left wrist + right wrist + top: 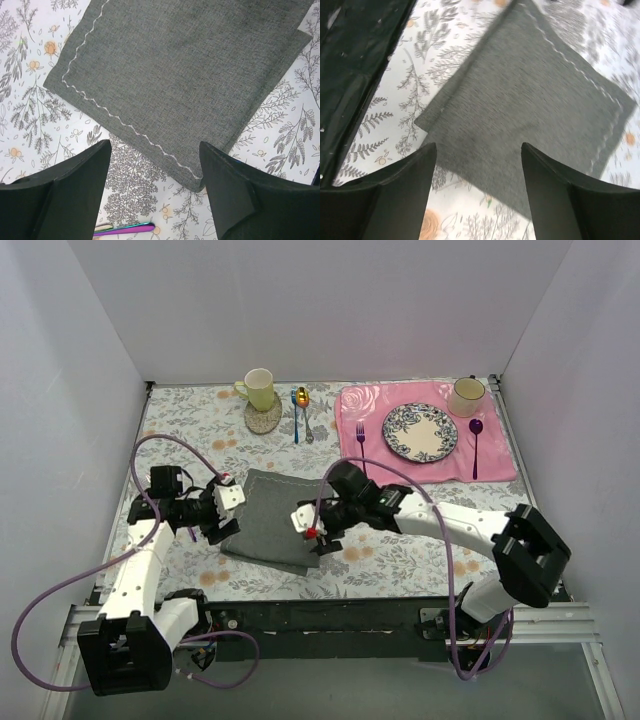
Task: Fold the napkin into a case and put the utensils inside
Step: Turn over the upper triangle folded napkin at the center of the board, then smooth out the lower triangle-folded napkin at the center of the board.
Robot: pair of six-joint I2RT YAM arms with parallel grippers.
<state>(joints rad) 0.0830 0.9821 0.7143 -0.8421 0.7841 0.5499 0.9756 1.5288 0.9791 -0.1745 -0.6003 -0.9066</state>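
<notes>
On the near middle of the floral tablecloth [180, 430] I see the dark grey napkin [268, 518] lying flat, turned at an angle to the table edge, with one arm at each side of it. It looks doubled over: in the left wrist view a second layer's edge shows at its right corner [300, 37], and white wavy stitching runs along the side nearest the fingers. The left gripper [228, 518] sits at the napkin's left edge with its jaws spread wide and nothing between them. From its own camera the gripper [155, 150] frames the near corner of the cloth, and I cannot tell whether the fingertips touch it. The right gripper [308, 535] is over the napkin's right edge, likewise wide open and holding nothing. Its wrist view is a little blurred but shows the cloth [530, 115] lying free beyond the gripper [479, 147]. An iridescent utensil handle [125, 229], purple running to green, lies on the tablecloth just below the left fingers; I cannot tell which piece it is. At the far side, well apart from the napkin, a blue utensil lies beside a silver-handled spoon, next to a pale yellow mug [259, 388] on a round coaster [263, 420]. At the far right a pink placemat [500, 455] carries a patterned plate [419, 432], a cup [467, 395], a purple fork [360, 448] and a purple spoon [476, 445].
</notes>
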